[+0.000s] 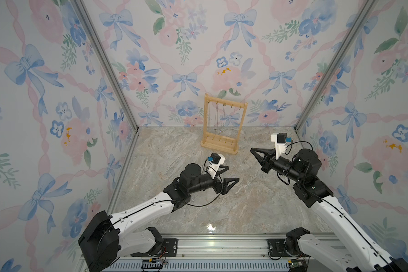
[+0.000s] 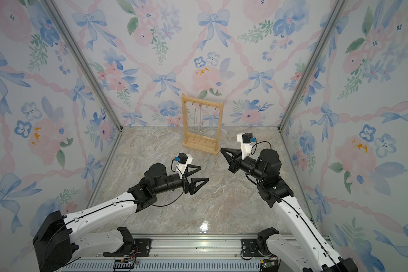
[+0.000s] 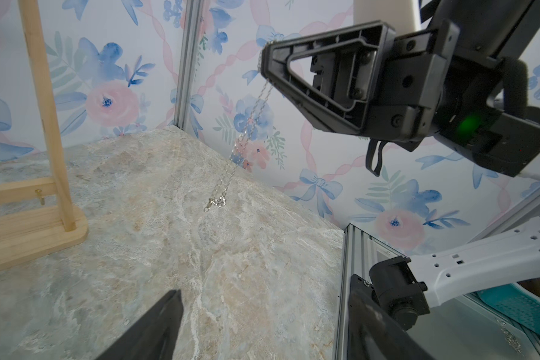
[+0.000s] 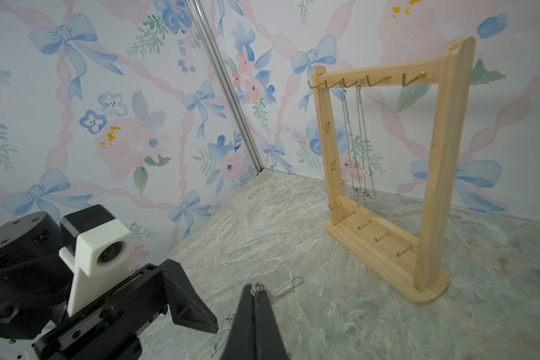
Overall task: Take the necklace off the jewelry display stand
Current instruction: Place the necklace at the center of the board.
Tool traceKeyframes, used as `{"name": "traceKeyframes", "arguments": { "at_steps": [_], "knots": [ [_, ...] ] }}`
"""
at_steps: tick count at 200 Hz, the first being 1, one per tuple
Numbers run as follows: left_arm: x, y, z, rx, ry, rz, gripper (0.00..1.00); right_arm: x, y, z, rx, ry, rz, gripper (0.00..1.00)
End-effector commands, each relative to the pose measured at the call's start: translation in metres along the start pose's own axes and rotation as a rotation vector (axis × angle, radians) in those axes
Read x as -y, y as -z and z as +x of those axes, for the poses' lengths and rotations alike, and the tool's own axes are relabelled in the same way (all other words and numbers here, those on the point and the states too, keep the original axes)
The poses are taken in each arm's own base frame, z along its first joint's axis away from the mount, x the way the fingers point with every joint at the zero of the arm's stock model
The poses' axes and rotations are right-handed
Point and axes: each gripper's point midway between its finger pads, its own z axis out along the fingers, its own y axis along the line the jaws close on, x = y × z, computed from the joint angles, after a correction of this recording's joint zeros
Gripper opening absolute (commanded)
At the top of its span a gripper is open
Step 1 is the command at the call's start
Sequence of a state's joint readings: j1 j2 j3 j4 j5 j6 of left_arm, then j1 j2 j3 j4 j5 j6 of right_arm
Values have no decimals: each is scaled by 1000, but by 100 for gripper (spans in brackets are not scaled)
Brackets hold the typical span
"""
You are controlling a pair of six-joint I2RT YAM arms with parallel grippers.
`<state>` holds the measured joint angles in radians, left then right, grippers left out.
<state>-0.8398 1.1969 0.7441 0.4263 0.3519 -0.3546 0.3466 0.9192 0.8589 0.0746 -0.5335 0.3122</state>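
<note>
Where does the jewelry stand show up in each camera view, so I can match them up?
Both top views: stand whole, upright, just above picture centre.
Left wrist: only one post and one end of the base, at the left edge.
Right wrist: whole, in the right half.
Shared landmark: right gripper, shut on a necklace.

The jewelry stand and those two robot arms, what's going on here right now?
The right gripper is shut on a silver necklace that is already off the jewelry display stand. The chain dangles from its tip down toward the marble table. The left gripper hovers open nearby, holding nothing. More necklaces hang from the stand's top hooks.
</note>
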Motion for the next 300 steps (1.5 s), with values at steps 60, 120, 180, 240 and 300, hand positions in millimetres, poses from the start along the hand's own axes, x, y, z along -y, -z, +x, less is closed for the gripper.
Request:
{"name": "traceKeyframes", "arguments": {
  "at_steps": [60,120,180,240,300],
  "knots": [
    [19,-44,-42,58,-97,122,67,-6,14,3,-21,49,-11,0],
    [16,-66,-40,36,-103,146,62,-7,20,2,-18,53,-14,0],
    [16,-82,-43,30,-116,168,58,-7,22,2,-17,51,-18,0],
    [18,-89,-45,24,-105,198,51,-5,23,3,-15,46,-18,0],
    [19,-98,-47,23,-107,216,48,-6,25,2,-11,48,-20,0]
  ]
}}
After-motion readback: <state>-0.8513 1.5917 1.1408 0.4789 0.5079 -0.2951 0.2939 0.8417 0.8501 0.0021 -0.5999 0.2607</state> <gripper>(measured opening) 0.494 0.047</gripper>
